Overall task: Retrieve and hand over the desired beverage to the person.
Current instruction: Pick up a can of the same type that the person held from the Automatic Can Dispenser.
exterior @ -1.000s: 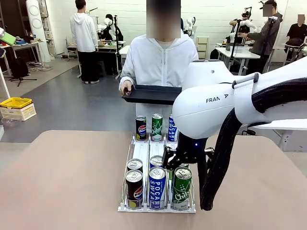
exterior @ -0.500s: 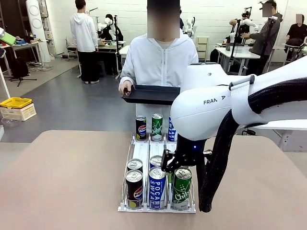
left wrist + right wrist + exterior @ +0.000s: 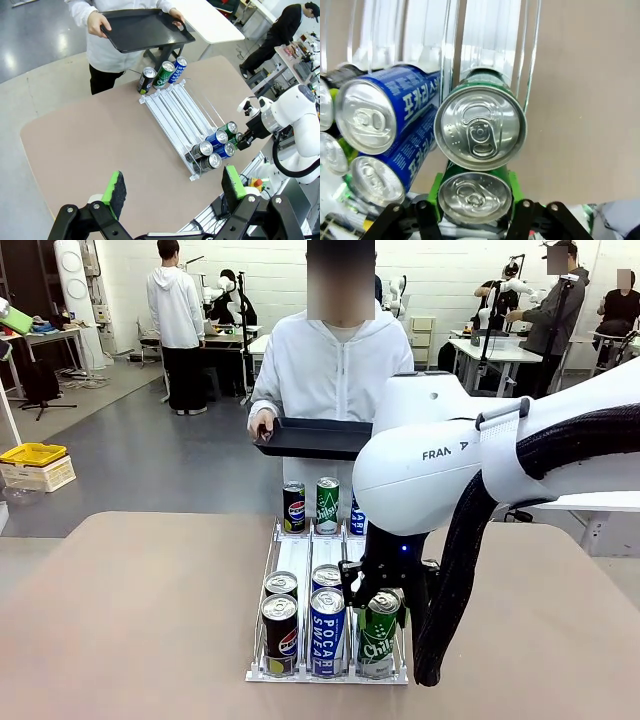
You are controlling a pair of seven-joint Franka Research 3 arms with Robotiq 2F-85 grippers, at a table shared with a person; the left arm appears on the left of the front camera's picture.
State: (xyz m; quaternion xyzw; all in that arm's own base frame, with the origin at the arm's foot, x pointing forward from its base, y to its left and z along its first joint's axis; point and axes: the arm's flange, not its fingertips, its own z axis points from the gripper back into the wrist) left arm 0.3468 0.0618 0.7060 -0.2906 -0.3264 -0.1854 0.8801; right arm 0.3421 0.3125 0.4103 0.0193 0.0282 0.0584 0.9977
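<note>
Gripping a green can [image 3: 474, 196], right pincer [image 3: 475, 202] sits beside blue cans [image 3: 385, 112].

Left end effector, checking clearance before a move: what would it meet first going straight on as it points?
Probably the empty middle of the white wire can rack, or the beige tabletop beside it; nothing shows in between, depth unclear.
</note>
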